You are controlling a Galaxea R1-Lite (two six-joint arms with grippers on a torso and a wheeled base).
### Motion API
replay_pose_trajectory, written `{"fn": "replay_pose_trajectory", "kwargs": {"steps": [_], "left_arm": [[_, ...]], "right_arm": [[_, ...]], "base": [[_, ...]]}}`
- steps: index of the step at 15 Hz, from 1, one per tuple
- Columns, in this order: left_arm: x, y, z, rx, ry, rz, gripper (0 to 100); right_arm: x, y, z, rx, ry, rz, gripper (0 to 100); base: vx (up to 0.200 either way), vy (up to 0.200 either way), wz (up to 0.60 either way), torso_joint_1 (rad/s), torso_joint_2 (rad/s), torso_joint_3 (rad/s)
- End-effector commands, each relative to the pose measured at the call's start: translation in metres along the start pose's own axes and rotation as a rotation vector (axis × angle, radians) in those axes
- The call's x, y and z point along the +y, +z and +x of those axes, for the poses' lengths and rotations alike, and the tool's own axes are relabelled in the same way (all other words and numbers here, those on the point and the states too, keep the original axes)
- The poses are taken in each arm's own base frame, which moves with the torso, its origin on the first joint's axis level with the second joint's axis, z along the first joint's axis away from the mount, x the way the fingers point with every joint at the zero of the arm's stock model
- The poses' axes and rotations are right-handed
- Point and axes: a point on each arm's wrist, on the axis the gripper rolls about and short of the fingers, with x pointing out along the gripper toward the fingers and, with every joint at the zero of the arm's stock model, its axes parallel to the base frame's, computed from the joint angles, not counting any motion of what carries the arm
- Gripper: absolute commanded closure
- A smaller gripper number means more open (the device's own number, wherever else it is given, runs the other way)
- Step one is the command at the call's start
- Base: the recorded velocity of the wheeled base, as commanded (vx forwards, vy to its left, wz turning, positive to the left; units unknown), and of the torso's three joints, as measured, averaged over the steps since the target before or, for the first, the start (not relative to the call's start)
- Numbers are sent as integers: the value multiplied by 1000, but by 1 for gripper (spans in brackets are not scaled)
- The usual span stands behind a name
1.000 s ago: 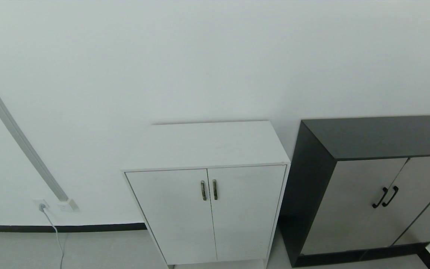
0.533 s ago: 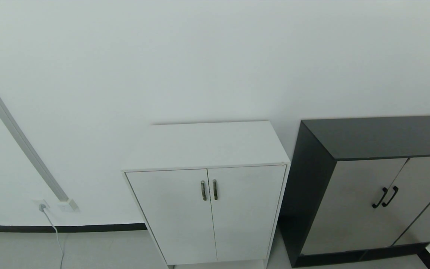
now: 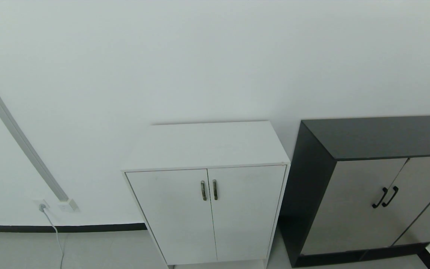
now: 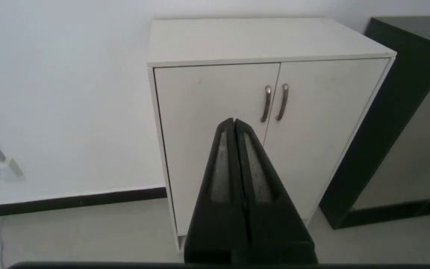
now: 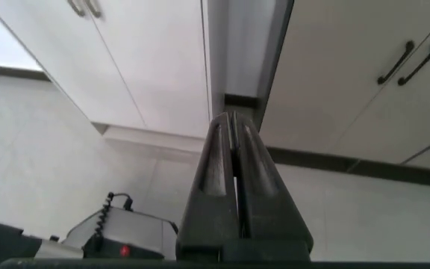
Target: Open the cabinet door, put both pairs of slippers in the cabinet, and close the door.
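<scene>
Cabinet doors (image 3: 205, 216) shut, exactly as before.

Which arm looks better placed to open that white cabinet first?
Probably left. The left tool, shut, faces the white cabinet doors near the handles. The right tool, also shut, points at the floor-level gap beside the black cabinet.

White wall (image 3: 215, 56), black baseboard (image 3: 58, 227), pale floor (image 3: 106, 249). Black cabinet (image 3: 386, 136), grey doors (image 3: 353, 216), against the wall. 2 sockets (image 3: 41, 206) low down, cable (image 3: 56, 233) plugged in.
</scene>
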Motion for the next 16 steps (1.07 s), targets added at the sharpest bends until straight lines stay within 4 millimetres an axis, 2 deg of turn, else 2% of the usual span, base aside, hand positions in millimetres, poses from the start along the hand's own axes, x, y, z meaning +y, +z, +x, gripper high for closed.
{"fn": "replay_pose_trajectory", "kwargs": {"steps": [1, 7, 11, 13, 16], "left_arm": [[0, 0, 0, 1, 0, 0, 100], [0, 0, 0, 1, 0, 0, 100], [0, 0, 0, 1, 0, 0, 100], [0, 0, 0, 1, 0, 0, 100], [0, 0, 0, 1, 0, 0, 100]], "right_arm": [[0, -1, -3, -35, -47, 14, 100], [2, -7, -16, -225, -113, 25, 100], [1, -7, -16, -226, -131, 37, 100], [3, -7, -17, -229, -206, 51, 100], [4, -11, -22, -315, -218, 46, 100]], "base": [[0, 0, 0, 0, 0, 0], [0, 0, 0, 0, 0, 0], [0, 0, 0, 0, 0, 0], [0, 0, 0, 0, 0, 0], [0, 0, 0, 0, 0, 0]]}}
